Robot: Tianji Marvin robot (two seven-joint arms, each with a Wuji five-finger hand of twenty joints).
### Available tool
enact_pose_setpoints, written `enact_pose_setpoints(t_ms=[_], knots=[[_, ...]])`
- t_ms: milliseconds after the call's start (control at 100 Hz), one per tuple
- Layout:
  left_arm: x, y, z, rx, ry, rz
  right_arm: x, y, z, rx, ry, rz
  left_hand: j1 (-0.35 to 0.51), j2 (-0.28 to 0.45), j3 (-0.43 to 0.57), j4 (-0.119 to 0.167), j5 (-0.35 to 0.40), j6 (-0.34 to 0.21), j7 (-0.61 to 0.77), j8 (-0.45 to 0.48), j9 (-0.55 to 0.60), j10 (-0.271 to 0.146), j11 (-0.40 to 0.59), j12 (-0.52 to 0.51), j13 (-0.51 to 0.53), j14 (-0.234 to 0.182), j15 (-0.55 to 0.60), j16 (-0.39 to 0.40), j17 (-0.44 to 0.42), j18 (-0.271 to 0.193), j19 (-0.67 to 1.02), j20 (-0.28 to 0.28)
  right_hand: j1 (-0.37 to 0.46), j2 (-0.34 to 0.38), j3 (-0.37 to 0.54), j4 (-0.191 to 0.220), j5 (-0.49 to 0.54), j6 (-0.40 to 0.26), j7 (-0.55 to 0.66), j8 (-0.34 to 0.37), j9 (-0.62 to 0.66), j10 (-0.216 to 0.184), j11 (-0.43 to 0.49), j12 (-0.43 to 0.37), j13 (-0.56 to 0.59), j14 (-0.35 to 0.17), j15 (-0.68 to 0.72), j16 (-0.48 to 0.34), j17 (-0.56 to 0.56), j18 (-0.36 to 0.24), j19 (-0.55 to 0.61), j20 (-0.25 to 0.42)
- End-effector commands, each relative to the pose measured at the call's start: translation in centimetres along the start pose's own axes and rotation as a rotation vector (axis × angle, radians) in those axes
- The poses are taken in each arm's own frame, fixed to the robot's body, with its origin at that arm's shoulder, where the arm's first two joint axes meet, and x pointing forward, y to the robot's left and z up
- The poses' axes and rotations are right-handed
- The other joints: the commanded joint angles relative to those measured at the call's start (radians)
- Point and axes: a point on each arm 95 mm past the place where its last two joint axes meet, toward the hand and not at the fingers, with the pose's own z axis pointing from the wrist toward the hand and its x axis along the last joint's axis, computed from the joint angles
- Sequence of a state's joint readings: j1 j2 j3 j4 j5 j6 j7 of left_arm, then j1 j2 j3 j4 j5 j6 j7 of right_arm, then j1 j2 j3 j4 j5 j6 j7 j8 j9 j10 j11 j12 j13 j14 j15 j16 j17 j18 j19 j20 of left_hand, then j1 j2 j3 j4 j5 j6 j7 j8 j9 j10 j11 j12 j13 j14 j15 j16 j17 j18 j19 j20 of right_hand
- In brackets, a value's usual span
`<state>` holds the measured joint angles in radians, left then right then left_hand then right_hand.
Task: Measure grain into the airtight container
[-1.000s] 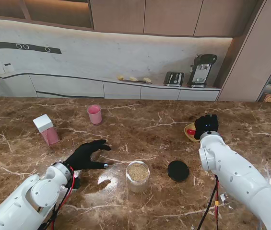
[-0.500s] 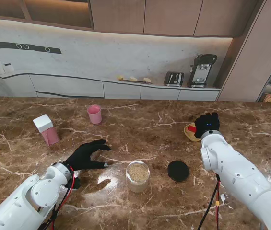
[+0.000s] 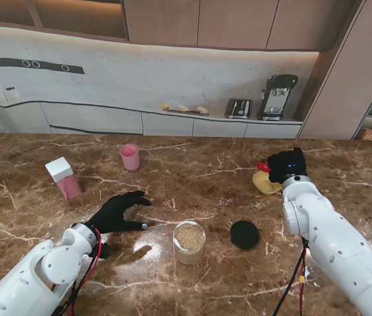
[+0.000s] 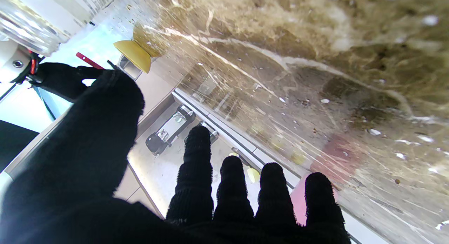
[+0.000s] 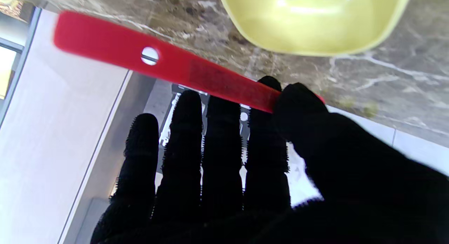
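Nearest me stood the grain-filled airtight container [image 3: 189, 241] with its black lid [image 3: 245, 234] just to its right, the left robot hand [image 3: 118, 211] hovered released above the surface [image 3: 192, 171] — and farther off the right robot hand [image 3: 284, 165] pinched a red scoop handle [image 5: 165, 66] beside the yellow bowl [image 3: 265, 182].

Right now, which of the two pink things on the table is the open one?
The pink cup, round, open-topped, standing farther from me. The other, the pink box to its left, is closed by a white cap.
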<state>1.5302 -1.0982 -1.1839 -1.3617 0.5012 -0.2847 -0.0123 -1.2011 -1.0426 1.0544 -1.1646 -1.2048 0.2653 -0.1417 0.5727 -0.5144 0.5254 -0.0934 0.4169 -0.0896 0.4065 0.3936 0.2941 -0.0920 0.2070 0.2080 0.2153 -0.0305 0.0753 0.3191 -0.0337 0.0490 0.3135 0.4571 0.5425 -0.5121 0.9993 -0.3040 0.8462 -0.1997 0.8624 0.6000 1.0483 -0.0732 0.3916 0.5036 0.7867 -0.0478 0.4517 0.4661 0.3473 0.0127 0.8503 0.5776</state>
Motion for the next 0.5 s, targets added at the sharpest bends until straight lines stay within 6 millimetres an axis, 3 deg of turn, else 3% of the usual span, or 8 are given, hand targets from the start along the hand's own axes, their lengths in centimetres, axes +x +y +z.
enact_pose_setpoints(t_ms=[0,140,260,430,490], knots=[[-0.1,0.2,0.0,0.002,-0.001,-0.002,-0.1,0.5,-0.2,-0.004,0.009,0.014,0.003,0.025,-0.015,0.029,0.012,-0.029,0.006,0.011,0.012,-0.006,-0.012,0.010,-0.010,-0.041,-0.006,-0.009,-0.014,0.006,-0.015,0.016,0.019,0.065,0.019,0.010,0.011,-0.068,0.052,0.061,0.094,0.016,0.017,0.035,0.080,0.026,-0.013,-0.029,0.041,0.028,0.042,0.032],[-0.1,0.2,0.0,0.004,0.001,-0.009,-0.2,1.4,-0.4,-0.009,0.030,0.039,0.004,0.025,-0.011,0.030,0.011,-0.029,0.006,0.011,0.012,-0.008,-0.010,0.011,-0.008,-0.037,-0.005,-0.008,-0.013,0.005,-0.011,0.014,0.027,0.073,0.016,0.011,0.007,-0.062,0.056,0.136,0.170,0.028,0.034,0.037,0.193,0.053,0.003,-0.007,0.124,0.066,0.123,0.038],[-0.1,0.1,-0.1,0.012,0.003,-0.009,-0.3,1.8,-0.5,0.000,0.033,0.064,0.002,0.025,-0.008,0.029,0.010,-0.030,0.006,0.011,0.011,-0.008,-0.010,0.010,-0.010,-0.038,-0.005,-0.008,-0.015,0.007,-0.011,0.009,0.038,0.078,0.001,0.015,0.001,-0.072,0.048,0.178,0.265,0.014,0.126,0.084,0.310,0.065,0.068,0.038,0.224,0.117,0.217,0.033],[-0.2,0.0,-0.2,0.021,0.003,-0.005,-0.4,2.0,-0.6,0.017,0.037,0.086,0.002,0.024,-0.006,0.029,0.009,-0.030,0.005,0.010,0.010,-0.010,-0.011,0.009,-0.010,-0.039,-0.005,-0.008,-0.016,0.008,-0.012,0.006,0.052,0.103,-0.038,0.021,-0.017,-0.077,0.042,0.219,0.250,-0.036,0.340,0.291,0.410,0.054,0.258,0.150,0.342,0.133,0.379,-0.021],[-0.3,0.0,-0.2,0.024,0.004,-0.005,-0.4,2.1,-0.7,0.022,0.038,0.085,0.001,0.025,-0.006,0.029,0.008,-0.032,0.004,0.010,0.010,-0.010,-0.011,0.009,-0.011,-0.041,-0.006,-0.009,-0.017,0.008,-0.013,0.005,0.050,0.107,-0.045,0.023,-0.023,-0.077,0.040,0.224,0.250,-0.057,0.415,0.378,0.432,0.047,0.388,0.203,0.392,0.136,0.458,-0.039]])
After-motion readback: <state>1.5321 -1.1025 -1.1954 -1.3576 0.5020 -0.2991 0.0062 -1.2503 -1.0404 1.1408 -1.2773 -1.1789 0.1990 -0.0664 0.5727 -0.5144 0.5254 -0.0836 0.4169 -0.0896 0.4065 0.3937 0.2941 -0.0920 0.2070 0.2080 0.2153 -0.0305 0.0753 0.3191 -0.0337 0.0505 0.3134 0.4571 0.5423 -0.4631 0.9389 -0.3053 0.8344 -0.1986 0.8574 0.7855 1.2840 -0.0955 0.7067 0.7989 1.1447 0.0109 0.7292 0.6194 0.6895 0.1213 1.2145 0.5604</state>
